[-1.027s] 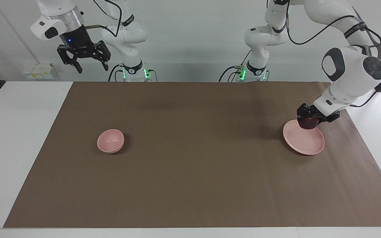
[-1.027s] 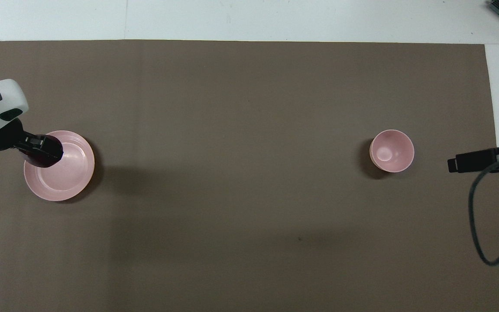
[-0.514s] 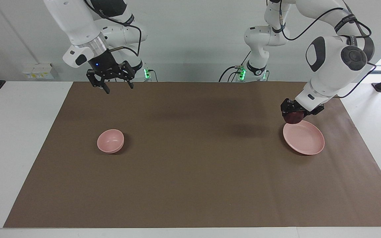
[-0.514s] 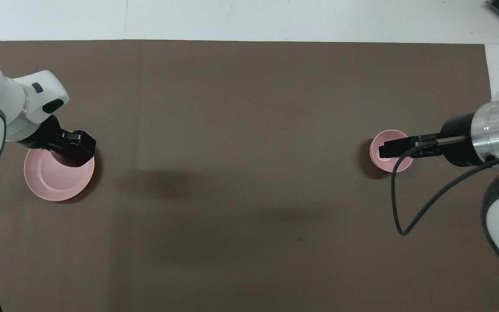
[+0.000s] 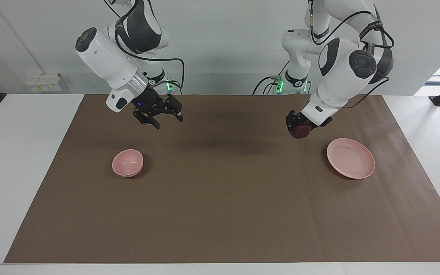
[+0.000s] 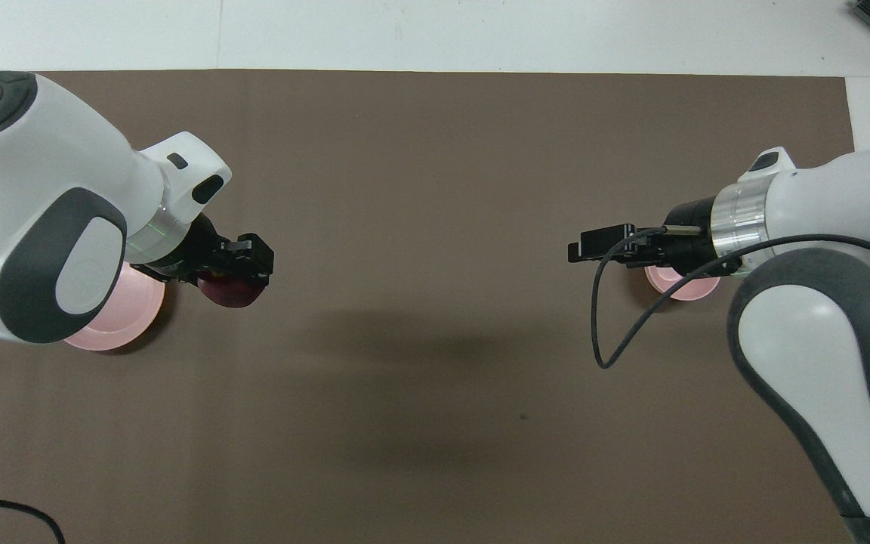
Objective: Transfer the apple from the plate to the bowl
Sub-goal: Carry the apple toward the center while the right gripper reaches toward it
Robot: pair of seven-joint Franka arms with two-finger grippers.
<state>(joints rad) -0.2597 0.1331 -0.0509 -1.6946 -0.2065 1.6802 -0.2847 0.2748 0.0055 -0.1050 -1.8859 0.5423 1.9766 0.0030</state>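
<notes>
— While we look across the surface (image 5: 220, 214) from the facing view, what do we see in the left gripper (image 5: 299, 130)?

— We see its fingers (image 6: 254, 257) pinching the dark red apple (image 5: 300, 132), which hangs just under them in the air. It is over the bare brown mat (image 5: 220, 183), clear of the pale pink plate (image 5: 351, 163), which sits lower on the mat, toward the left arm's end.

— And in the overhead view?

— We find the apple (image 6: 229, 291) below the fingers there too, beside the plate's rim (image 6: 99, 340); the left arm covers most of the plate.

— Where is the right gripper (image 5: 162, 119)?

— We see it raised over the mat, its fingers (image 5: 156, 124) spread apart with nothing between them. The small pink bowl (image 5: 128, 163) sits on the mat below them, toward the right arm's end, apart from the fingertips. From overhead the right gripper (image 6: 593, 246) partly covers the bowl (image 6: 677, 285), of which we see only a strip.

— Anything in the bowl?

— We see only its pink inside.
</notes>
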